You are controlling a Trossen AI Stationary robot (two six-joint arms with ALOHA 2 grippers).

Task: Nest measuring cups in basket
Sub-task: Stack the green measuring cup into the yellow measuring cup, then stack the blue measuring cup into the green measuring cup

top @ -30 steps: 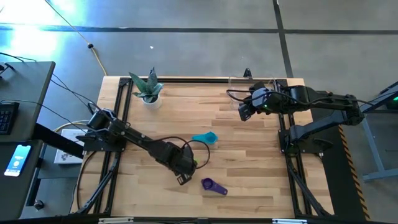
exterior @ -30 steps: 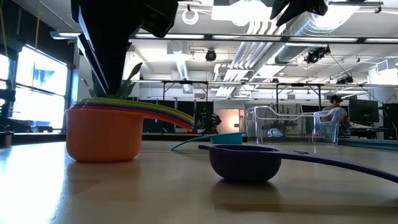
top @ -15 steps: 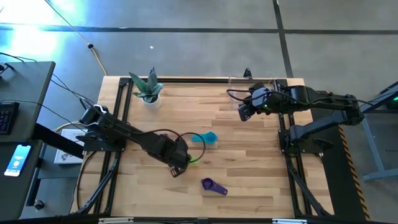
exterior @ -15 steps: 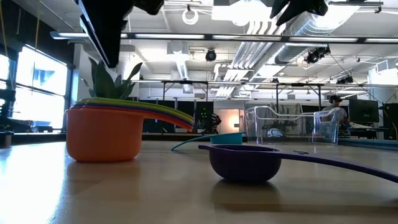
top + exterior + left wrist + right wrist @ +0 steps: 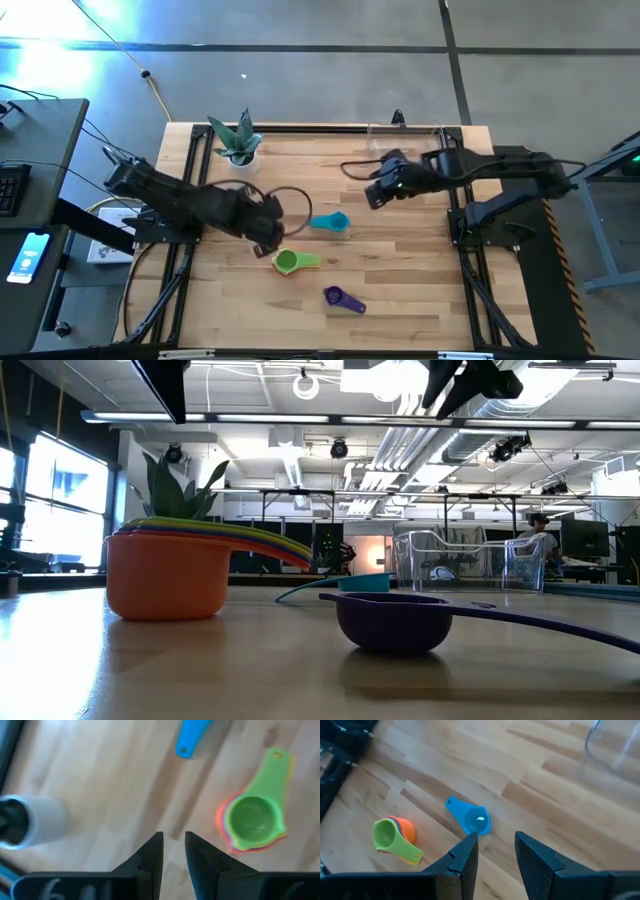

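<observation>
A nested stack of measuring cups [image 5: 287, 262], green on top and orange at the bottom [image 5: 165, 575], stands on its base on the table. A teal cup [image 5: 330, 222] lies beyond it and a purple cup [image 5: 342, 298] nearer the front edge. The clear basket [image 5: 405, 135] stands at the far right. My left gripper [image 5: 262, 232] hangs above the table left of the stack, with a narrow open gap between its fingers [image 5: 173, 851] and nothing in it. My right gripper [image 5: 375, 192] hovers open [image 5: 496, 851] right of the teal cup [image 5: 472, 820].
A white pot with a green plant [image 5: 238, 145] stands at the far left corner. Black cables loop over the table by the left arm [image 5: 290, 200]. Bare wood lies between the cups and the basket [image 5: 615, 745].
My left gripper has risen off the stack and drawn back toward the table's left and far side, tipping as it went; the stack stays put and now shows uncovered. My right gripper has moved a little toward the table's left and near side, closer to the teal cup.
</observation>
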